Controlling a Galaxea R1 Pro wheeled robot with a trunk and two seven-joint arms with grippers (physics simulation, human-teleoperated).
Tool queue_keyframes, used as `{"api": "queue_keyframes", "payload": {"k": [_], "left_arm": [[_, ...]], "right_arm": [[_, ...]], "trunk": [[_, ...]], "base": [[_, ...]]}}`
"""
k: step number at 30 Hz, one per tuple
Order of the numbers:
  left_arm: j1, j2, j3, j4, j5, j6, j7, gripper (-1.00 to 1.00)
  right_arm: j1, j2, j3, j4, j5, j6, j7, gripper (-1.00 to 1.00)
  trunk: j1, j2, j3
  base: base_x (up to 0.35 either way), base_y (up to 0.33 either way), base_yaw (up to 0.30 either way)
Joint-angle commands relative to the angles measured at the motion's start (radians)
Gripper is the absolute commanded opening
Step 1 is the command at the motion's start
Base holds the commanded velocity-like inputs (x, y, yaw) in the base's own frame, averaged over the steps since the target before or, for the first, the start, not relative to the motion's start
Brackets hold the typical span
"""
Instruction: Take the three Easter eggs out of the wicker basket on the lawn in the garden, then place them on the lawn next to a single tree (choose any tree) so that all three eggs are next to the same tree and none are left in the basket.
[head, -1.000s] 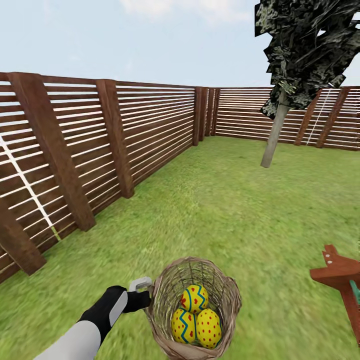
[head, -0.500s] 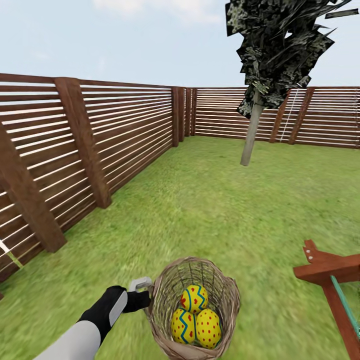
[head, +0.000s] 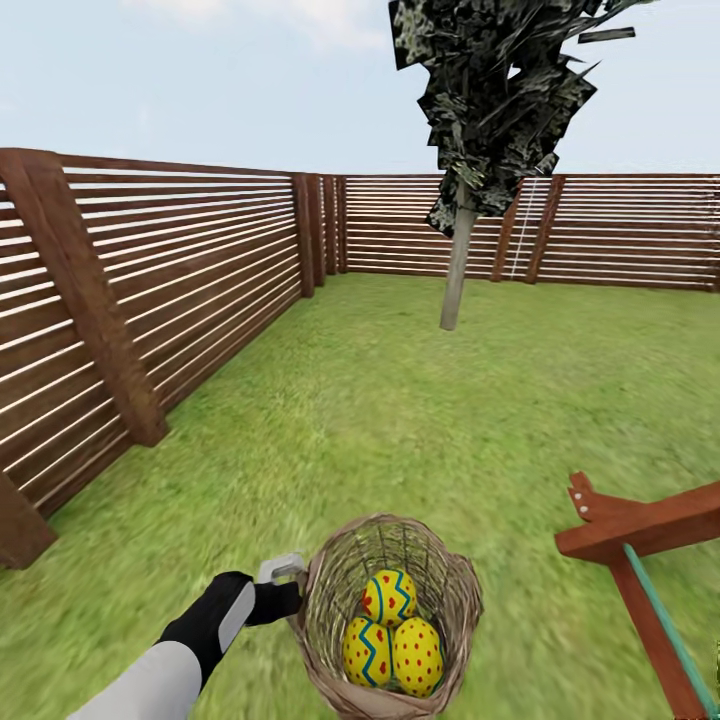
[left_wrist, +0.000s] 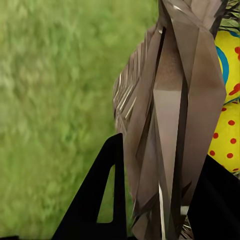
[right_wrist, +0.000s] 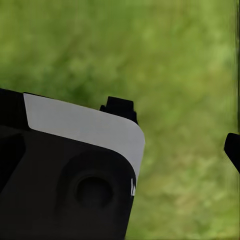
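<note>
The wicker basket (head: 390, 610) hangs low in the head view, just in front of me, with the three Easter eggs inside: one (head: 388, 596) resting on top of the other two (head: 366, 650) (head: 418, 655). My left gripper (head: 296, 592) is shut on the basket's left rim. In the left wrist view its black fingers (left_wrist: 102, 200) clamp the wicker wall (left_wrist: 170, 115), with a yellow egg (left_wrist: 227, 100) behind it. The tree (head: 457, 270) stands far ahead on the lawn (head: 400, 420). My right gripper (right_wrist: 175, 127) hangs open over grass, holding nothing.
A brown slatted wooden fence (head: 150, 300) runs along the left and across the back of the garden. A red-brown wooden frame with a teal rope (head: 640, 540) juts in at the lower right. Open grass lies between me and the tree.
The whole picture has slid left, so the camera has turned right; the tree now stands nearer the middle. The basket and my left arm keep their place in the view.
</note>
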Motion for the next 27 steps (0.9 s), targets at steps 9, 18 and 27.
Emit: {"api": "queue_keyframes", "payload": {"k": [9, 18, 27], "left_arm": [[0.0, 0.0, 0.006, -0.002, 0.013, 0.007, -0.001, -1.0], [0.0, 0.001, 0.006, -0.002, 0.013, 0.009, -0.001, -1.0], [0.0, 0.002, 0.006, -0.002, 0.013, 0.009, 0.002, -1.0]], "right_arm": [[-0.002, 0.001, -0.009, 0.005, 0.007, -0.008, 0.003, 1.0], [-0.002, 0.005, -0.008, 0.005, 0.01, -0.008, 0.002, 1.0], [-0.002, 0.004, -0.007, 0.0, 0.016, -0.013, -0.005, 1.0]], "trunk": [[0.001, 0.0, -0.001], [0.001, 0.0, -0.001], [0.001, 0.0, -0.001]], "base": [[0.319, 0.0, -0.289], [0.319, 0.0, -0.254], [0.319, 0.0, -0.007]]}}
